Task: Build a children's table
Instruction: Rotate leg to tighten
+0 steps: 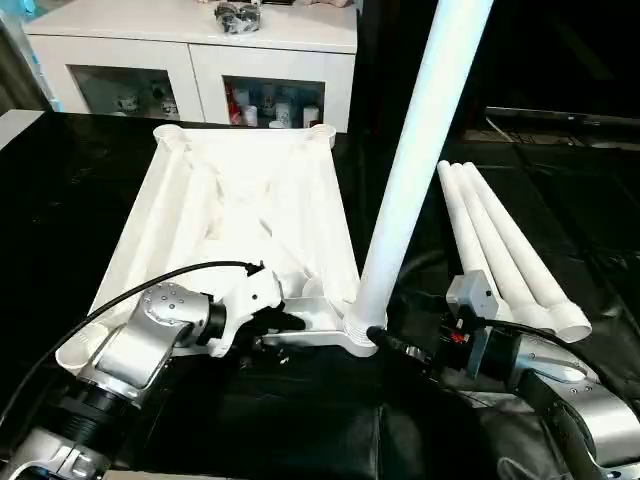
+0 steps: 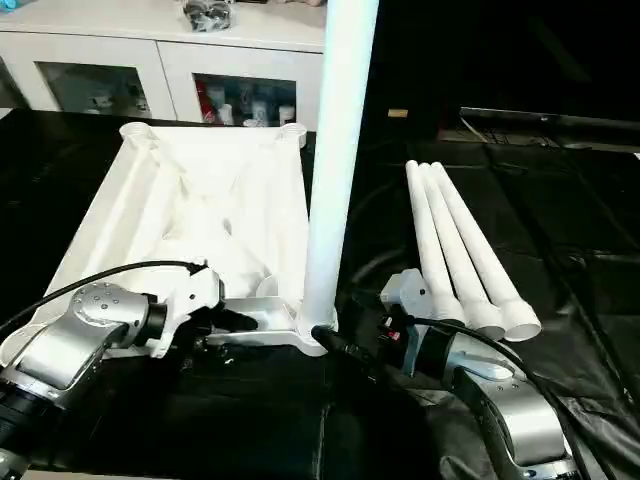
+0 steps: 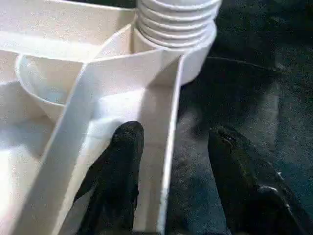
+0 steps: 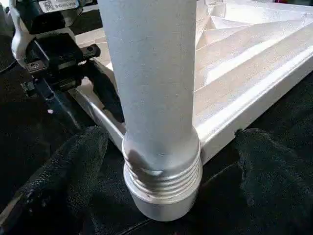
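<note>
- Currently, left eye view: table top [image 1: 240,215] lies underside-up on the black surface [image 1: 60,190]; one leg [image 1: 415,160] stands upright in its near right corner socket [image 1: 355,335]. Three spare legs [image 1: 505,250] lie together on the right.
- Right eye view: left tool [image 2: 222,322] at the near rim; right tool [image 2: 345,350] at the leg's base.
- Left wrist view: left tool's fingers [image 3: 122,171] partly apart, straddling the rim wall, not pinching it. Best to re-clamp before any twisting.
- Right wrist view: right tool wide open, leg base between its fingers [image 4: 63,176], untouched; threads still exposed above the socket. Judgement: leg not fully seated; grip low, turn squarely, avoid tilting.
</note>
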